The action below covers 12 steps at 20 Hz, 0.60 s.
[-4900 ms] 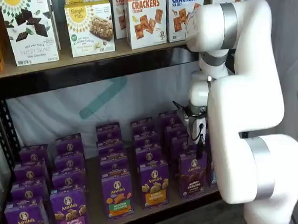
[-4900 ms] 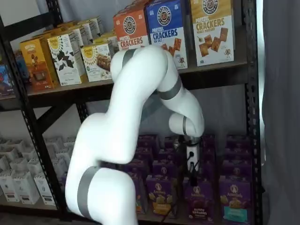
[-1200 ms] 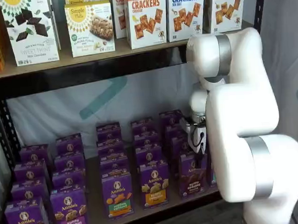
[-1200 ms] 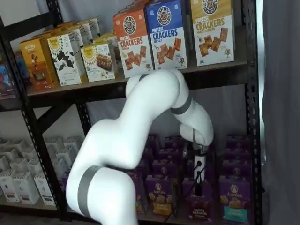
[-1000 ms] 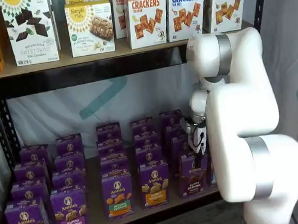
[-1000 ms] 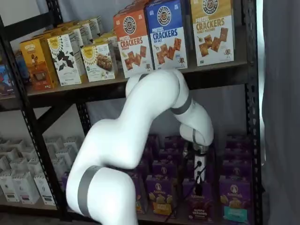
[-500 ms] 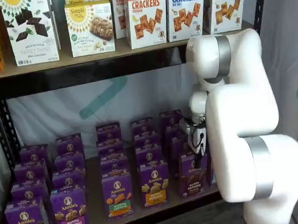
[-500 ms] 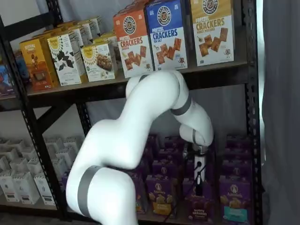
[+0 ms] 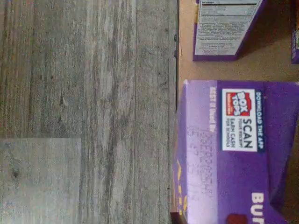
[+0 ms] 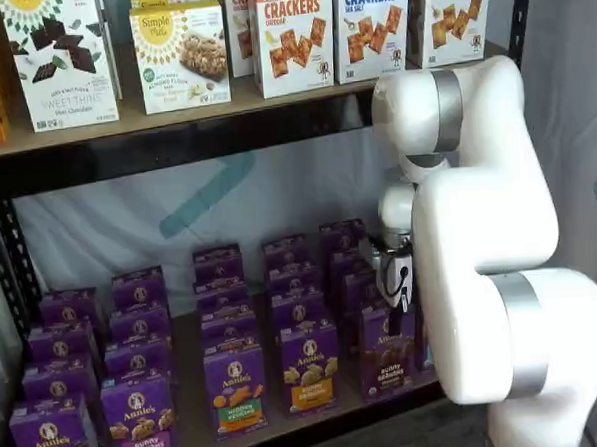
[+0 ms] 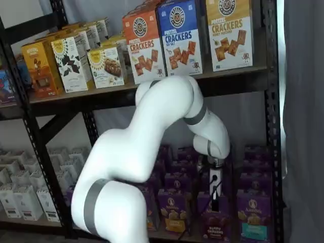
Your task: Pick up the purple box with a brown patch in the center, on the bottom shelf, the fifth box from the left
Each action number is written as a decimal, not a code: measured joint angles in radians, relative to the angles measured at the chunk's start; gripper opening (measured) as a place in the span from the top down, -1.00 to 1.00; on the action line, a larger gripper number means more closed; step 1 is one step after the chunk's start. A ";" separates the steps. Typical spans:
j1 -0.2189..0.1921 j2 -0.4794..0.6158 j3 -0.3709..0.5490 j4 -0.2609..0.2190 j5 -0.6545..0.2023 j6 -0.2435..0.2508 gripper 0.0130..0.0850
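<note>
Gripper (image 11: 214, 198) low centre-right in both shelf views, directly over purple box (image 10: 387, 349); fingers appear clamped on box top, gap hidden. Box at front row of bottom shelf (image 10: 194, 434), right of centre, seemingly tilted. Step judged: grasp made, lift not yet started. Next: raise straight up, clear neighbouring cartons, withdraw outward.
</note>
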 joint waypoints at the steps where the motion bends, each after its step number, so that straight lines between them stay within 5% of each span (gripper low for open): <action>1: -0.001 -0.002 0.003 0.001 0.002 -0.001 0.56; 3: -0.003 -0.012 0.013 0.007 0.006 -0.009 0.56; 8: -0.016 -0.097 0.117 0.124 0.004 -0.122 0.56; 12: -0.029 -0.174 0.205 0.127 0.043 -0.140 0.56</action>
